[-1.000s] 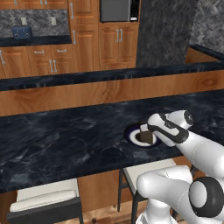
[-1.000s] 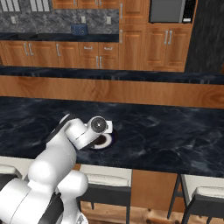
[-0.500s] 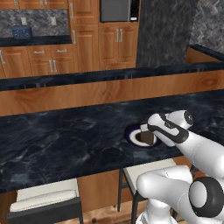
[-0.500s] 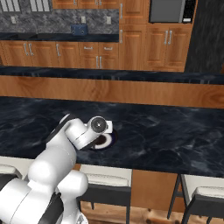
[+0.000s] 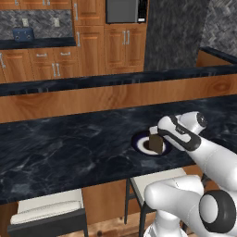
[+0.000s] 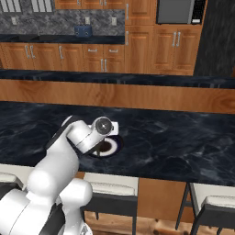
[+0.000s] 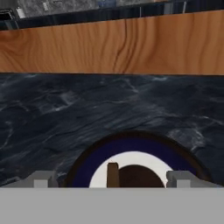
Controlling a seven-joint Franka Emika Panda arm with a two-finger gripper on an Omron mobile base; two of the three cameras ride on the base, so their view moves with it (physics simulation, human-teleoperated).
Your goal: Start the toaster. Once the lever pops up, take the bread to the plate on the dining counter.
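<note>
I've just spread the fingers (image 7: 112, 179) off the bread (image 5: 156, 144), which now stands on the plate (image 5: 139, 141) on the bench (image 5: 69, 148), so the delivery looks done.

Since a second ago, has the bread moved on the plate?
No. The bread sits at the same spot on the plate, beside the hand.

Even, flat rendered light fills all three views, with no glare and no clear light source. The dining counter (image 5: 69, 148) reads dark, its pale veins soft. A faint shadow sits under the bread (image 5: 156, 144) toward 6 o'clock. The hand view is coarse and blurry, worst near the plate (image 7: 87, 166) at 6 o'clock.
</note>
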